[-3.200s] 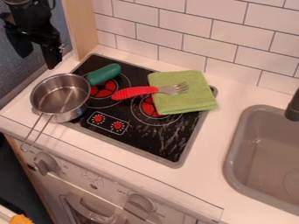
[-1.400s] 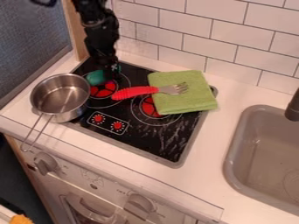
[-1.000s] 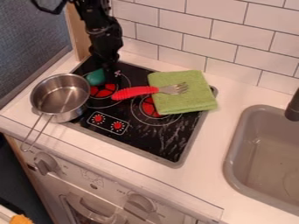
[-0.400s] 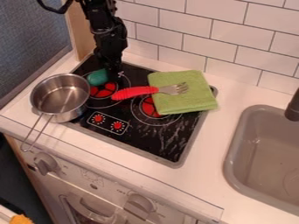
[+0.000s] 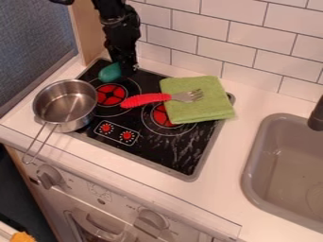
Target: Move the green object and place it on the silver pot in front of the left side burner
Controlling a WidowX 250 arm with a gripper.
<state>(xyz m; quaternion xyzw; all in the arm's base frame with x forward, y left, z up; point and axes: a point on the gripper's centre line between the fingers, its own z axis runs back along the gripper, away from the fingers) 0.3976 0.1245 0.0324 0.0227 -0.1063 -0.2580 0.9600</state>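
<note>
The black gripper (image 5: 126,69) hangs over the back left of the stove, shut on the green object (image 5: 110,72). The object's rounded end sticks out to the left of the fingers, and its other end is hidden by them. It is held just above the back edge of the left burner (image 5: 111,95), whose red centre shows below it. The silver pot (image 5: 65,103) stands upright at the stove's left edge, to the front left of the gripper, with its wire handle pointing to the front.
A fork with a red handle (image 5: 146,100) lies across the cooktop, its tines on a folded green cloth (image 5: 200,106). The grey sink (image 5: 283,165) is at the right. A tiled wall (image 5: 227,47) rises behind, and a wooden post (image 5: 87,30) stands left of the arm.
The gripper came from the upper left down to the green object and took hold of it. Since then both have moved up and slightly right, uncovering more of the left burner.
</note>
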